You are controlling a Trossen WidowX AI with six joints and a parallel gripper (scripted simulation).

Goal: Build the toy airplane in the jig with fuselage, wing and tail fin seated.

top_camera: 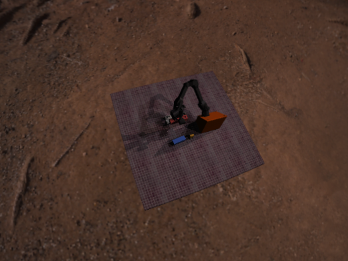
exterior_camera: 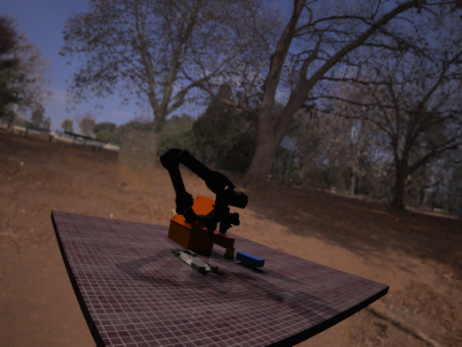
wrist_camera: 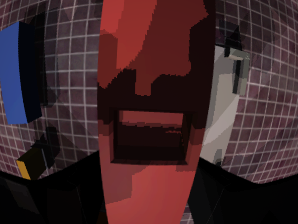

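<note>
The red fuselage (top_camera: 184,117) (exterior_camera: 225,239) (wrist_camera: 150,65) is held in my gripper (exterior_camera: 218,232) (wrist_camera: 145,153), which is shut on it. In the wrist view the fuselage runs up the middle, with a square socket facing the camera. It hangs above the mat, between the cradle and the blue wing. The light grey cradle (top_camera: 167,119) (exterior_camera: 197,264) (wrist_camera: 222,107) lies on the mat, to the right of the fuselage in the wrist view. The blue wing (top_camera: 179,140) (exterior_camera: 250,259) (wrist_camera: 11,75) and the small yellow tail fin (top_camera: 191,135) (exterior_camera: 229,252) (wrist_camera: 26,167) are on the other side. The fuselage's underside is hidden.
The orange block (top_camera: 213,122) (exterior_camera: 190,235) stands at the arm's base, near the parts. The gridded mat (top_camera: 160,180) (exterior_camera: 146,305) lies under everything, with bare ground around its edges. Shadows of the arm fall across it.
</note>
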